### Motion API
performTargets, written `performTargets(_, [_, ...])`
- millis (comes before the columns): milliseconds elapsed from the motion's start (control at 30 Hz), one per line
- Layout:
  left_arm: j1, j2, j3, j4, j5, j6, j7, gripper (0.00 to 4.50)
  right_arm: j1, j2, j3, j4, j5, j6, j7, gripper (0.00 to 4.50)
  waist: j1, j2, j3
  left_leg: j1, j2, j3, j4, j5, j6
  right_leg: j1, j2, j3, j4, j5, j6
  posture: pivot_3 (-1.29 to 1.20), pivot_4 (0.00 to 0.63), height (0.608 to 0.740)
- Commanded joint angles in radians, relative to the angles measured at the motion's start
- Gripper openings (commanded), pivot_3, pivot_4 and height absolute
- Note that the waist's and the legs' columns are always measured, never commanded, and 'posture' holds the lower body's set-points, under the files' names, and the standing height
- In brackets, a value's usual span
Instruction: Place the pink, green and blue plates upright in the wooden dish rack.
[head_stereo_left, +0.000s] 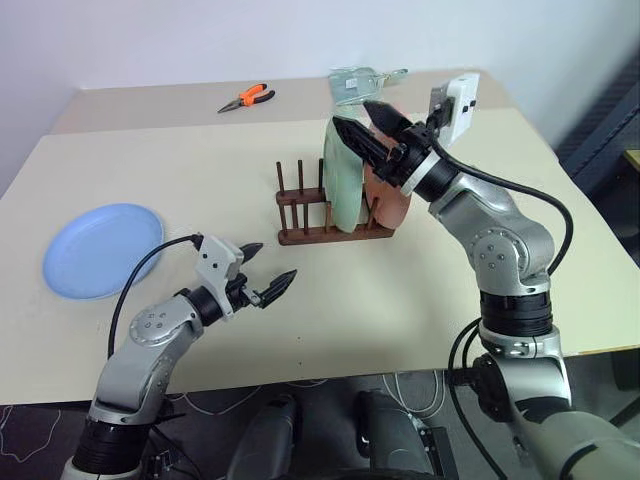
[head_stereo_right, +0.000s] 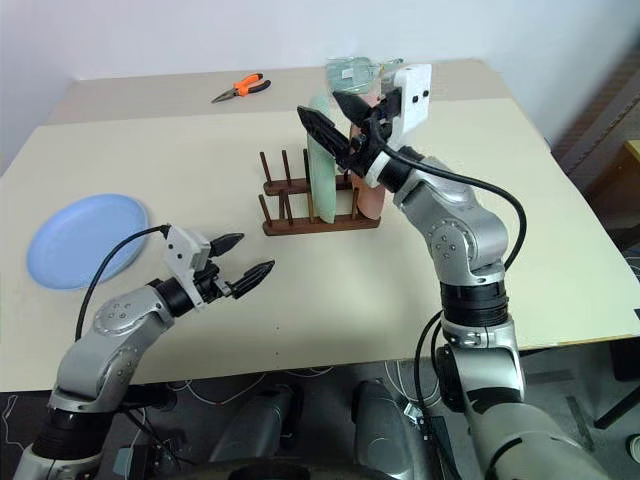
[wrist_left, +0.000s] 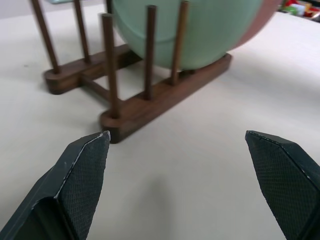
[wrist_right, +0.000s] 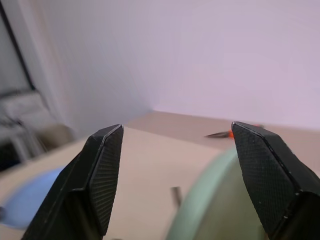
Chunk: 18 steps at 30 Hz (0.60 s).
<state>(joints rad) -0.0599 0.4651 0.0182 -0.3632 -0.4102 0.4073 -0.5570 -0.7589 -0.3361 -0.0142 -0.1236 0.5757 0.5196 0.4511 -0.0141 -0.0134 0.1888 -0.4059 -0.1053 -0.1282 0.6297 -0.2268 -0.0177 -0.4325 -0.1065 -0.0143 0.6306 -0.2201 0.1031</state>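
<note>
Beige table's (head_stereo_left: 200, 170) fine, but the right gripper (head_stereo_left: 362, 118), jaws wide and empty just over the green plate (head_stereo_left: 340, 185) in the wooden dish rack (head_stereo_left: 330, 215), could clip it leaving; left gripper (head_stereo_left: 266, 270) is open too, blue plate (head_stereo_left: 100, 250) still flat.

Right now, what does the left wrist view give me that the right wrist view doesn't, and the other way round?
Left wrist view: the wooden dish rack close up, base bars and pegs, with the green plate standing upright between the pegs and the pink plate behind it, and the open left gripper over bare table short of the rack.
Right wrist view: the open right gripper above the green plate's rim, the blue plate lying flat on the table, the orange pliers.
Both: the green plate and a rack peg.
</note>
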Motion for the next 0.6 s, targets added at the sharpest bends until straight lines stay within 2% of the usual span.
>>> performTargets(33, [-0.022,-0.006,0.045,-0.01,-0.003,-0.017,0.018,4.44,-0.042,-0.03,0.036,-0.03,-0.085,-0.05,0.034,3.48,0.001,0.0,0.0,0.0,0.0,0.0,0.0,0.0,0.0,0.0,0.0,0.0,0.0,0.0,0.0,0.0,0.15,0.739])
performTargets(167, [-0.052,-0.034,0.123,0.024,0.023,-0.042,0.116,4.44,-0.064,-0.054,0.092,-0.037,-0.183,-0.136,0.094,3.48,0.001,0.0,0.0,0.0,0.0,0.0,0.0,0.0,0.0,0.0,0.0,0.0,0.0,0.0,0.0,0.0,0.15,0.739])
performTargets(300, [-0.159,-0.08,0.326,0.163,0.124,-0.029,0.45,4.5,-0.069,-0.089,0.24,-0.104,-0.31,-0.246,0.22,4.48,-0.003,-0.001,0.0,0.0,0.001,0.0,0.0,0.0,0.0,0.0,0.001,0.0,0.0,0.0,0.0,0.0,0.15,0.739])
performTargets(433, [-0.24,-0.086,0.533,0.251,0.191,0.1,0.77,4.5,-0.053,-0.099,0.361,-0.089,-0.478,-0.373,0.255,4.48,-0.004,-0.001,-0.001,0.0,0.002,0.0,0.0,0.0,0.0,-0.001,0.002,0.0,0.0,0.0,0.001,0.0,0.15,0.739])
performTargets(600, [-0.248,-0.112,0.695,0.223,0.192,0.256,0.944,4.5,-0.027,-0.064,0.407,-0.056,-0.537,-0.446,0.279,4.48,0.006,-0.004,-0.001,0.0,0.001,0.0,0.001,0.0,-0.001,0.0,0.002,0.0,0.0,0.001,0.001,0.0,0.15,0.739])
